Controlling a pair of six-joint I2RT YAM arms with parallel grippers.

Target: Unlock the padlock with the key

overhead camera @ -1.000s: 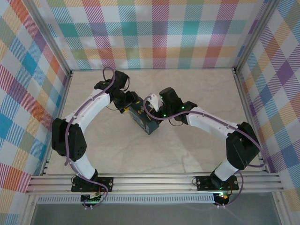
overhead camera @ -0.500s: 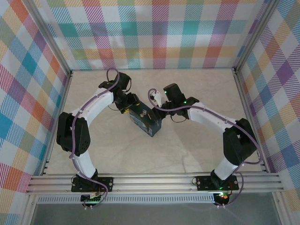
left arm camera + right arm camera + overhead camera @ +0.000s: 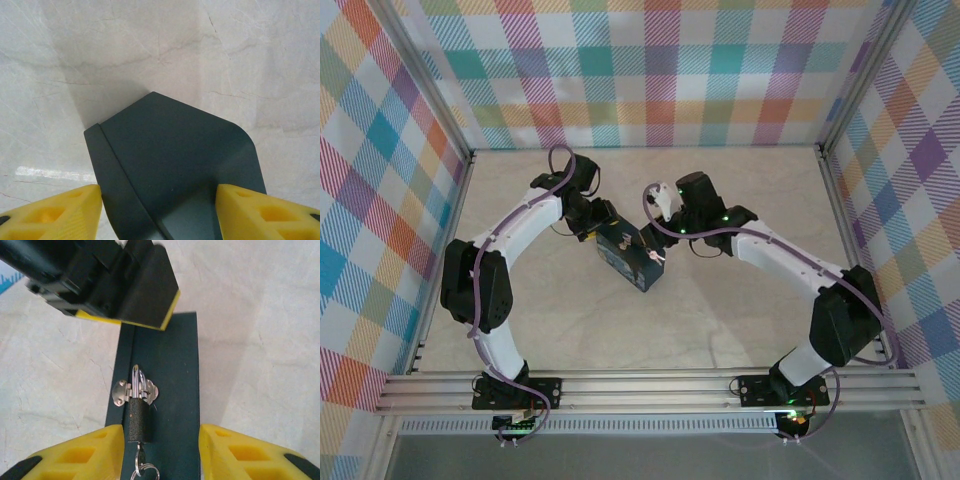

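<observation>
Left hand (image 3: 160, 202) pinches tin (image 3: 172, 150) edges; right hand (image 3: 159, 450) spread, straddling padlock (image 3: 137, 420) and key (image 3: 141, 456).

The counter (image 3: 720, 320) is carrying one blue tin (image 3: 628, 255), one black padlock (image 3: 137, 420), one silvery key (image 3: 140, 456) and one key ring (image 3: 145, 471); two hands are showing, the left hand (image 3: 159, 210) and the right hand (image 3: 161, 450).

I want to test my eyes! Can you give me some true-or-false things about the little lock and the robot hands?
1. The padlock hangs from a silver clasp on the tin. True.
2. The key lies on the table, away from the padlock. False: it sticks into the padlock's bottom end.
3. The right gripper is pinching the key. False: its yellow fingers stand open on either side.
4. The left gripper holds the tin. True.
</observation>
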